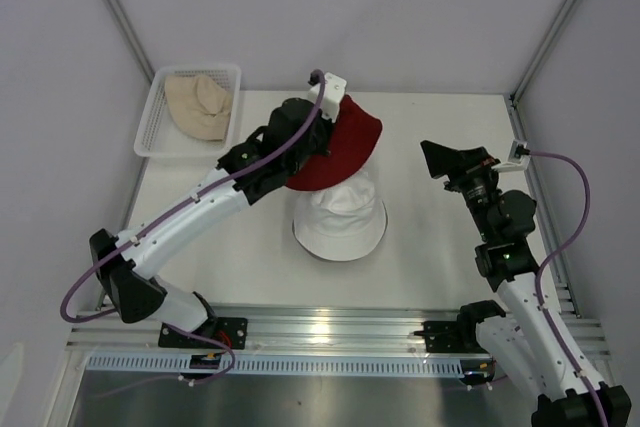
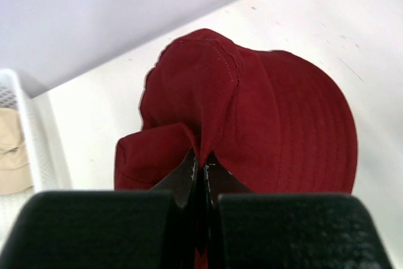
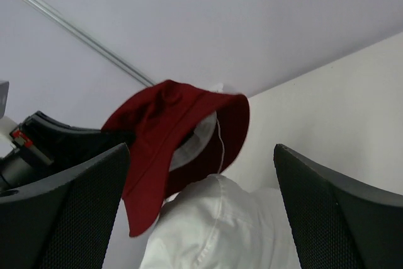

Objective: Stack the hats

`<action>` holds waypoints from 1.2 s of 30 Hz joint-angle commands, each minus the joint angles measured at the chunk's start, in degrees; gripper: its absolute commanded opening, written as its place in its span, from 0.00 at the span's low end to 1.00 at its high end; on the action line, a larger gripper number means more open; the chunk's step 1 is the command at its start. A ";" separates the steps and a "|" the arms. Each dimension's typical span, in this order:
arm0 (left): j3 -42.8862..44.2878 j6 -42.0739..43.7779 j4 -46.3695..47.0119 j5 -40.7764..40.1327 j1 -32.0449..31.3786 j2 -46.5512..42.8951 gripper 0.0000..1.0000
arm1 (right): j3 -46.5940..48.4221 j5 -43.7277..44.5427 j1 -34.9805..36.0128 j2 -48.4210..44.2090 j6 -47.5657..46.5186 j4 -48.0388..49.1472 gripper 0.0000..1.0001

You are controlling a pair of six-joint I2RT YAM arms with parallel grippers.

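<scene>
My left gripper (image 1: 312,152) is shut on the crown of the dark red hat (image 1: 343,145) and holds it in the air, tilted, just above and behind the white hat (image 1: 340,219). The white hat sits on the table, crown up. In the left wrist view the fingers (image 2: 200,177) pinch a fold of the red hat (image 2: 264,124). My right gripper (image 1: 440,160) is open and empty, to the right of both hats. Its view shows the red hat (image 3: 170,137) over the white hat (image 3: 220,231). The beige hat (image 1: 198,104) lies in the basket. The grey hat is out of view.
A white mesh basket (image 1: 152,132) stands at the back left corner of the table. Frame posts rise at the back left and back right. A metal rail runs along the near edge by the arm bases.
</scene>
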 commanded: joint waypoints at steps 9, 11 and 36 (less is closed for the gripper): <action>-3.25 -3.37 3.04 -3.64 -9.22 -5.21 0.01 | -3.94 -3.97 -0.28 -0.39 5.23 -0.48 1.00; -5.62 -4.42 3.65 -2.86 -9.83 -6.79 0.01 | -5.35 -6.44 -0.19 0.58 7.95 1.90 0.99; -16.26 -15.23 4.53 1.10 -17.83 -11.98 0.01 | -5.27 -7.59 9.65 6.64 10.33 4.63 0.61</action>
